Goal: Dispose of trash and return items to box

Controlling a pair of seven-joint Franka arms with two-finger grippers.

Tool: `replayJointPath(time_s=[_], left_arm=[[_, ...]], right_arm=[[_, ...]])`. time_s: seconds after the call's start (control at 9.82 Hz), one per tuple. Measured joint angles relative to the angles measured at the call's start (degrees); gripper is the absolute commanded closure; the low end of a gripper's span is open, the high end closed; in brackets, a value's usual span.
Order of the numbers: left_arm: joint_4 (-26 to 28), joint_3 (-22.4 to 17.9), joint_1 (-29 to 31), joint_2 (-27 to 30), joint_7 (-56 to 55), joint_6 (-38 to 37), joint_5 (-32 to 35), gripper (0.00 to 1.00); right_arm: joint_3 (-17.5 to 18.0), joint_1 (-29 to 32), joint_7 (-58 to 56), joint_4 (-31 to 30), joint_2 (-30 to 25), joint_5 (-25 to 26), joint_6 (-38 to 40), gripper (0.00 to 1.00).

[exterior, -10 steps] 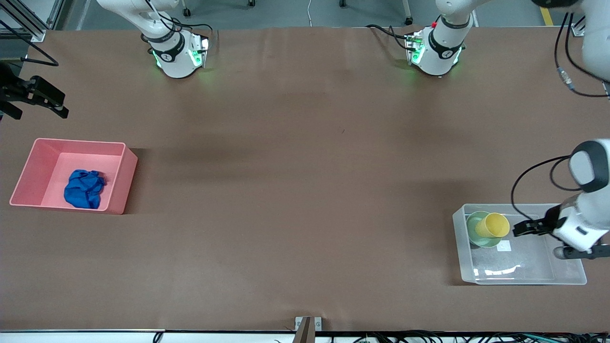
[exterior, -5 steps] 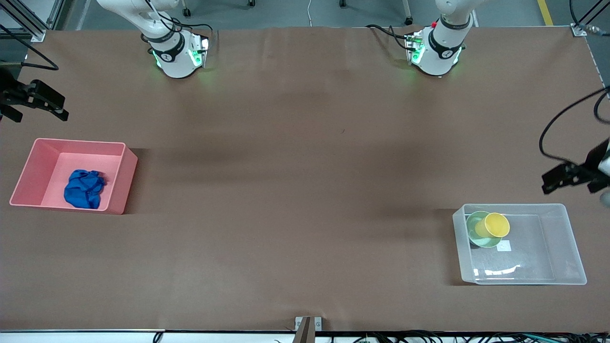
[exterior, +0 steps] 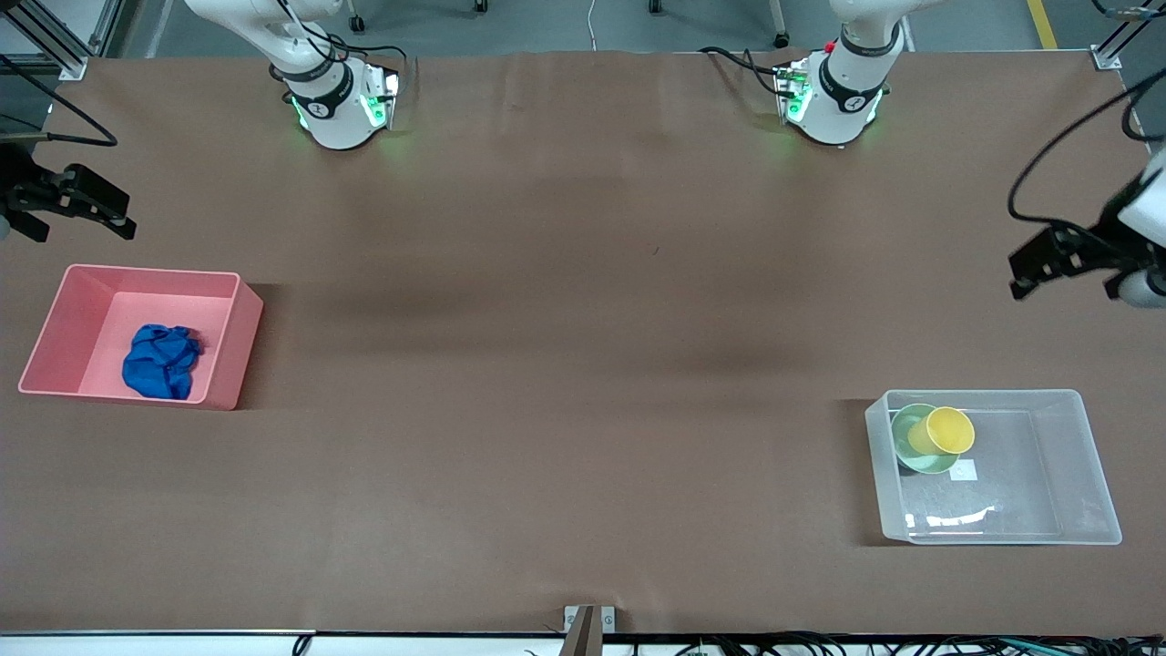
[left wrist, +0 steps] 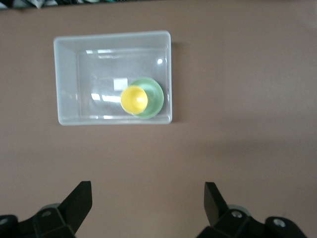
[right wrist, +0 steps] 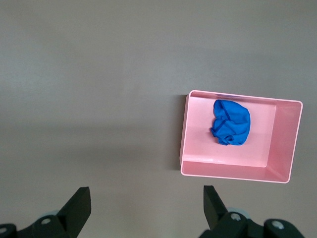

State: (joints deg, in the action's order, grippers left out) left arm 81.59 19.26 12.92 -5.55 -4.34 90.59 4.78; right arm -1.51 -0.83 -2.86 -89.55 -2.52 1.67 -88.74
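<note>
The blue cloth wad point(exterior: 162, 362) lies in the pink bin point(exterior: 150, 272) at the right arm's end of the table. It also shows in the right wrist view point(right wrist: 231, 123), inside the pink bin point(right wrist: 228, 170). The yellow cup point(exterior: 947, 430) sits in the mint-green bowl point(exterior: 909, 448) in a corner of the clear box point(exterior: 1038, 474) at the left arm's end. The left wrist view shows the box point(left wrist: 67, 79), the cup point(left wrist: 134, 99) and the bowl point(left wrist: 155, 96). My left gripper point(exterior: 1064, 287) point(left wrist: 148, 187) is open and empty, over bare table beside the box. My right gripper point(exterior: 82, 230) point(right wrist: 147, 191) is open and empty, over bare table beside the pink bin.
A white sticker point(exterior: 963, 470) lies on the box floor beside the bowl. The two arm bases point(exterior: 339, 100) point(exterior: 833, 96) stand along the table's edge farthest from the front camera. Brown table point(exterior: 583, 364) stretches between the bin and the box.
My left gripper has risen out of the clear box and moved off toward the arm bases, leaving the cup in the bowl. The right gripper has barely shifted.
</note>
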Motion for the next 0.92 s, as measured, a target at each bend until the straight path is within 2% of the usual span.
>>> replayJointPath(time_s=[0.2,0.31,0.61,0.92], left_arm=[[3.4,-7.6,-5.7,3.4,0.0,-1.8,-3.1,0.00],[6.2,-9.8,-7.7,5.6,0.0,-1.8,-3.6,0.00],[12.0,-10.7,-9.2,10.4,-0.1,-1.8,-3.6,0.00],[10.8,-11.1,-9.1,10.3,0.0,-1.0,-3.6,0.00]], right_arm=[[0.0,0.0,0.0,0.0,0.0,0.0,-0.5,0.00],[0.0,0.0,0.0,0.0,0.0,0.0,-0.5,0.00],[0.0,0.0,0.0,0.0,0.0,0.0,-0.5,0.00],[0.0,0.0,0.0,0.0,0.1,0.0,-0.5,0.00]])
